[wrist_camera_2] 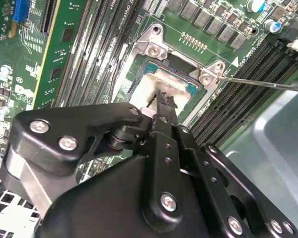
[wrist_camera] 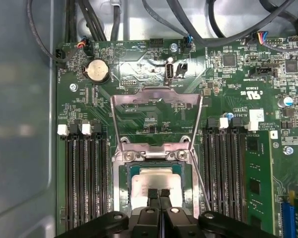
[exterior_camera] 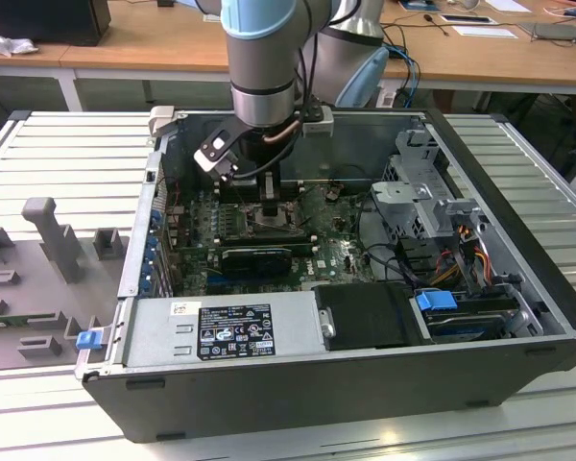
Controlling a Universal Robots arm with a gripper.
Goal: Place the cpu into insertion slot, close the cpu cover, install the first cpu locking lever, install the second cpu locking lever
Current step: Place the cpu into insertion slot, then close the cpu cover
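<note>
The cpu (wrist_camera: 156,179) lies flat in the insertion slot (wrist_camera: 123,184), its pale face up (wrist_camera_2: 148,85) inside the silver rim (wrist_camera_2: 156,48). My gripper (wrist_camera: 159,194) hangs just over the middle of the chip. Its two fingertips are pressed together and nothing is between them. The second wrist view shows the ribbed pads (wrist_camera_2: 164,98) right above the pale face. The cpu cover (wrist_camera: 156,97) stands swung back from the socket, green board showing through its window. A thin locking lever (wrist_camera_2: 268,85) sticks out beside the socket, unlatched (wrist_camera: 201,184). In the exterior view my gripper (exterior_camera: 269,206) reaches down into the open computer case.
Memory slots (wrist_camera: 87,178) flank the socket on both sides (wrist_camera: 223,168). Cables (wrist_camera: 188,29) run along the board's edge. The case holds a power supply (exterior_camera: 221,331), a black box (exterior_camera: 370,315) and a drive cage (exterior_camera: 422,192). A grey fixture (exterior_camera: 48,230) stands outside the case.
</note>
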